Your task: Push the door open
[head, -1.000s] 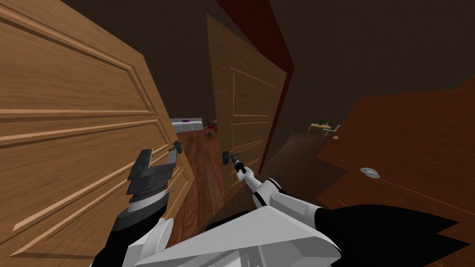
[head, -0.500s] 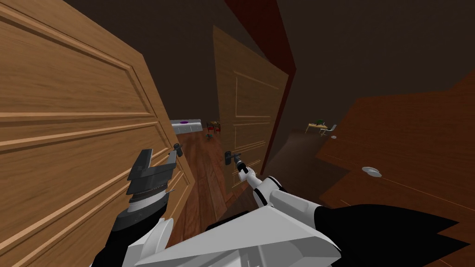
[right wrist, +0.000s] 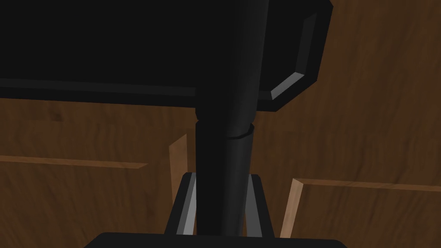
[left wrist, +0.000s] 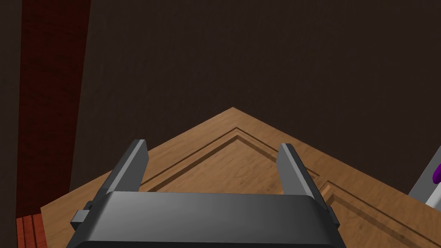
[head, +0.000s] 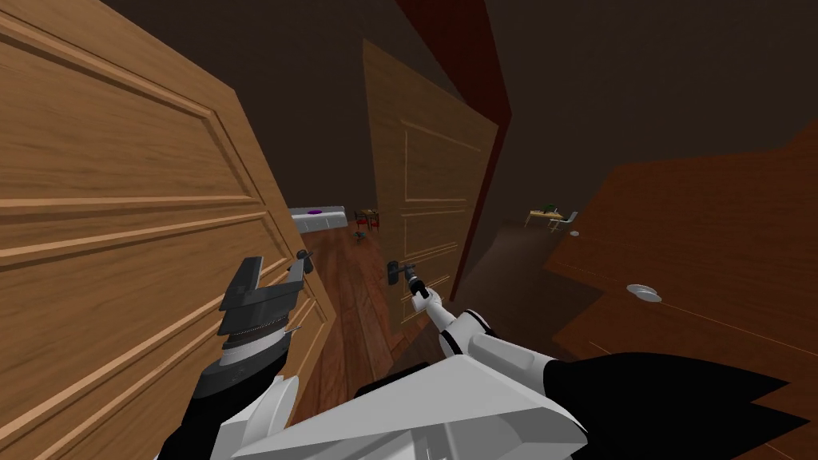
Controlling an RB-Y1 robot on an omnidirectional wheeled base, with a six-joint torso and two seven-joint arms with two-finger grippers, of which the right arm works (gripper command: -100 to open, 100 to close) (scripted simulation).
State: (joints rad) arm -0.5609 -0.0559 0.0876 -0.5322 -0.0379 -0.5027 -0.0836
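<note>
- Right gripper (right wrist: pixel 220 177) grips the dark door handle (right wrist: pixel 222 146) between both fingers, with the wooden door (right wrist: pixel 370 129) just beyond.
- Left gripper (left wrist: pixel 212 147) is spread wide and empty, near a second door (left wrist: pixel 241 168).

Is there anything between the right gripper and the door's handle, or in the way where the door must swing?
Nothing visible. The right gripper is shut on the dark handle, fingers pressing its sides. The floor beside the door looks bare; what lies behind the door is hidden.
</note>
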